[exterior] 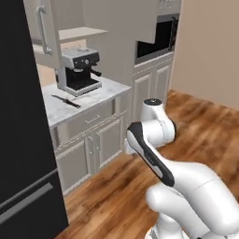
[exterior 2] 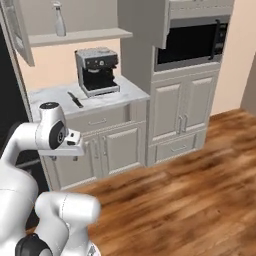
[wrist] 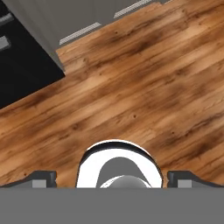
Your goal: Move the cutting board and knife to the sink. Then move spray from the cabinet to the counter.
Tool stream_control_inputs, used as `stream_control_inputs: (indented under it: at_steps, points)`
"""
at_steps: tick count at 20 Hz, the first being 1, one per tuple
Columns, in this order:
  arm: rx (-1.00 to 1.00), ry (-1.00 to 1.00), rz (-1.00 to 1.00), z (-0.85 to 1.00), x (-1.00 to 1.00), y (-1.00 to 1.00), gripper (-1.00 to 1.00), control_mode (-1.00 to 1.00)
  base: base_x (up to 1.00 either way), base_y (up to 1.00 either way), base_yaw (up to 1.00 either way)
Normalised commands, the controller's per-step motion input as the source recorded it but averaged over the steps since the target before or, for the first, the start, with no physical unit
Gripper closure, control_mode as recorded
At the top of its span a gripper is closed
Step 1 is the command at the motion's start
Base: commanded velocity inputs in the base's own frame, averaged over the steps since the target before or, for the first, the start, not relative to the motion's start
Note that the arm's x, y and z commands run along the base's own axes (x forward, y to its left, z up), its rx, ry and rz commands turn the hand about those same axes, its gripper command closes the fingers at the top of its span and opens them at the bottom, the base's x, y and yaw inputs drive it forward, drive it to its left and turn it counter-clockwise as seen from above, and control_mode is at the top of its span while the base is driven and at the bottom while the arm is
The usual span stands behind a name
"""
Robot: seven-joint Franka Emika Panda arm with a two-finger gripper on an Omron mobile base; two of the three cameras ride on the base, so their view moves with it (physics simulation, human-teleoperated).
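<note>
Right base view: my arm (exterior 2: 30,145) is folded low before the counter (exterior 2: 55,97), where the knife (exterior 2: 75,99) lies beside a coffee machine (exterior 2: 97,71); the spray (exterior 2: 59,20) stands on the cabinet (exterior 2: 80,35) shelf. My claw (wrist: 112,179), wide open, faces the floor.

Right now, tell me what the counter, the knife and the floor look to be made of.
Counter: polished white marble or a marble-look slab, judging by the grey veins.
Knife: dark grey blade, probably matte metal; the brown handle could be wood or plastic, too small to tell.
Floor: wood planks with a slight sheen, shown by grain and plank seams; could be laminate.
</note>
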Motion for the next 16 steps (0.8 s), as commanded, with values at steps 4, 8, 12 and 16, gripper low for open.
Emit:
stream_control_inputs:
  at_steps: [4, 8, 12, 16]
  points:
    - [0.0, 0.0, 0.0, 0.0, 0.0, 0.0, -1.0, 1.0, 0.76, -0.11, 0.34]
    - [0.0, 0.0, 0.0, 0.0, 0.0, 0.0, -1.0, 1.0, 0.65, -0.18, 0.37]
    - [0.0, 0.0, 0.0, 0.0, 0.0, 0.0, -1.0, 1.0, 0.6, -0.23, 0.37]
    - [0.0, 0.0, 0.0, 0.0, 0.0, 0.0, -1.0, 1.0, 0.6, -0.28, 0.3]
